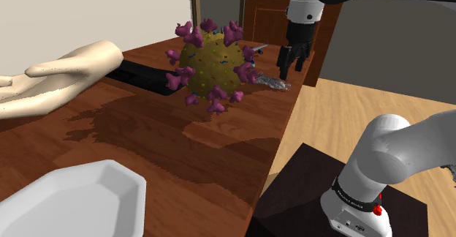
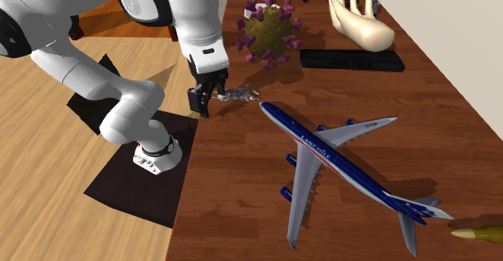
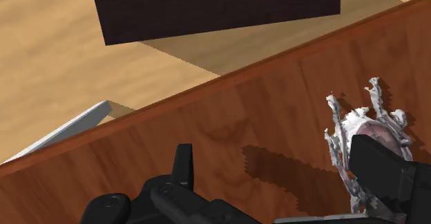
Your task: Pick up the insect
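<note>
hanging spread over the wooden table (image 1: 183, 151), gripper (image 1: 291, 66) sits beside pale insect (image 1: 273, 84).

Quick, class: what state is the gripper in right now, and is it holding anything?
Gripper: open, holding nothing. The insect lies on the table by one finger, not clasped.

A room in a house — wooden table (image 1: 183, 155), pale plank floor (image 1: 351, 104), brown wooden door (image 1: 264, 16) at twelve o'clock in the shoulder view.
</note>
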{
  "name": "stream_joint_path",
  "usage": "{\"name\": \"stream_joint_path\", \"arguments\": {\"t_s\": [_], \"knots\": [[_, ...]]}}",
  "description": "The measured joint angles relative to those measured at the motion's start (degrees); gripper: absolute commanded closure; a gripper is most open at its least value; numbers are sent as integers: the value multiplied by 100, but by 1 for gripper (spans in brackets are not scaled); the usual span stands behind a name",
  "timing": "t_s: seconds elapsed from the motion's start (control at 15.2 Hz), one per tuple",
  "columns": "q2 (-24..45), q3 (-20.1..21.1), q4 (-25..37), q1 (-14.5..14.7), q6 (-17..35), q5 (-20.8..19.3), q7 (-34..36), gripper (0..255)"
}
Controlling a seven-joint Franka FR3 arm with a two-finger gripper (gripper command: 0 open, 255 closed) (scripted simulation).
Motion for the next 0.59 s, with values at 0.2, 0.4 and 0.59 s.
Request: {"name": "stream_joint_path", "arguments": {"t_s": [0.2, 0.4, 0.59], "knots": [[138, 54, 129, 108, 57, 59, -97, 0], [504, 172, 525, 342, 137, 178, -327, 0], [816, 284, 927, 547, 151, 281, -541, 0]]}}
